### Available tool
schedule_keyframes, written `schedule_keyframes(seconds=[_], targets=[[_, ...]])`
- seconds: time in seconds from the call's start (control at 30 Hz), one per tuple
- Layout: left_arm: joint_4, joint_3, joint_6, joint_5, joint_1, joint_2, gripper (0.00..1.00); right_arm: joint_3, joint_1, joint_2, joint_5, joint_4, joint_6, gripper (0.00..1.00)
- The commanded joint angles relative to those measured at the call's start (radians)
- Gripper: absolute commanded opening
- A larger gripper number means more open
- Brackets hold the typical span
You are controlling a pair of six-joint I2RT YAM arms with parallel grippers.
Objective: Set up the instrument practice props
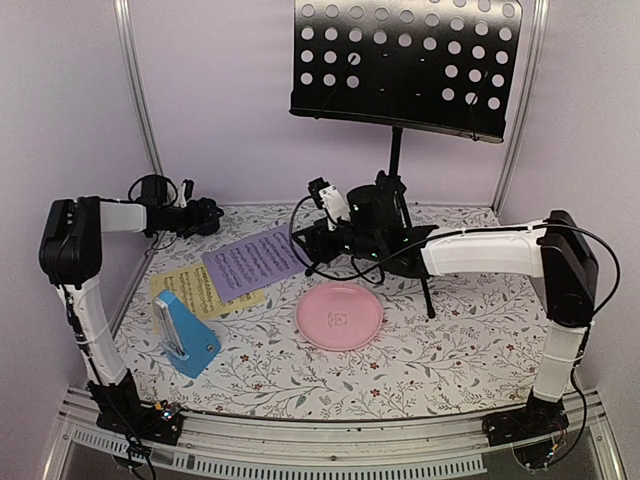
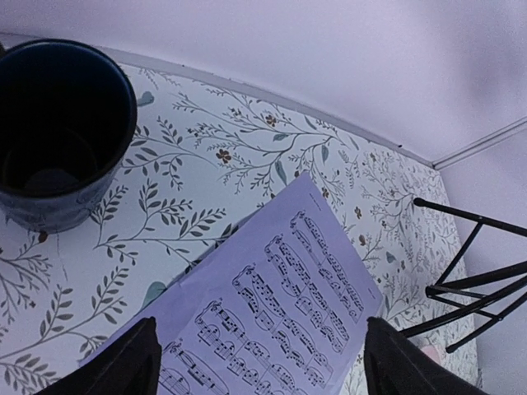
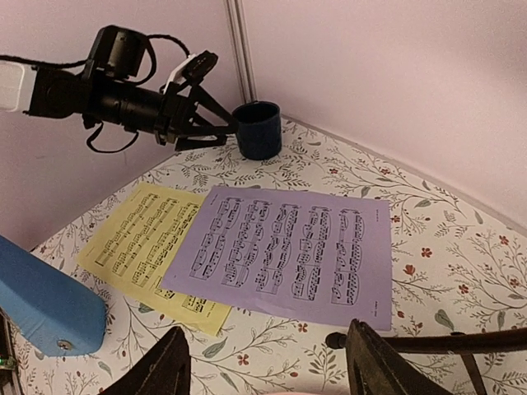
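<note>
Stand (image 1: pixel 405 60): upright at upper centre of top view; black perforated desk tilted back; pole down behind right arm; tripod legs on floral table (image 1: pixel 480 330), one leg reaching toward lower right, near plate (image 1: pixel 340 316).

Lilac sheet (image 1: pixel 255 262): flat on table, left of centre in top view, print side up; lower-left corner overlapping yellow sheet (image 1: pixel 190 290).

Yellow sheet: flat on table, print side up, toward lower left of lilac sheet, partly covered by it.

Metronome (image 1: pixel 188 335): blue wedge on table at lower left of top view, just beside lower edge of yellow sheet; contact with sheet not discernible.

Plate: pink, round, on table below centre of top view, apart from both sheets.

Left gripper (image 2: pixel 262 346): released; fingers (image 2: pixel 123 366) wide apart at lower corners of left wrist view, grasping nothing; positioned over far end of lilac sheet; cup (image 2: pixel 58 132) upright at upper left of that view; in right wrist view, fingertips just beside cup at upper centre.

Right gripper (image 3: pixel 268 362): released; fingers (image 3: pixel 375 366) apart along lower edge of right wrist view, grasping nothing; positioned above table at near edge of lilac sheet; dark stand leg across lower right of that view, just beside one finger; in top view, at centre, in front of stand pole, just right of lilac sheet.
</note>
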State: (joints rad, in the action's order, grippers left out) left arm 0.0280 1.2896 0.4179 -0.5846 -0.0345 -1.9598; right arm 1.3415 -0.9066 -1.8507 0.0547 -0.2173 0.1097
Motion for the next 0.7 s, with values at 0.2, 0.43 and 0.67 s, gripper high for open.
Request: schedule_keyframes(seconds=[0.2,0.43,0.67], targets=[[-0.227,0.163,-0.154,0.036,0.027,-0.145,0.81,0.3,-0.049,-0.328,-0.065,0.069,-0.03,0.51],[-0.236,0.075,-0.155,0.175,0.023,-0.107,0.8,0.428,-0.051,-0.464,-0.061,0.112,-0.03,0.45],[-0.053,-0.22,-0.037,0.167,0.021,0.08,0.79,0.619,-0.052,-0.634,0.006,0.172,-0.058,0.36]])
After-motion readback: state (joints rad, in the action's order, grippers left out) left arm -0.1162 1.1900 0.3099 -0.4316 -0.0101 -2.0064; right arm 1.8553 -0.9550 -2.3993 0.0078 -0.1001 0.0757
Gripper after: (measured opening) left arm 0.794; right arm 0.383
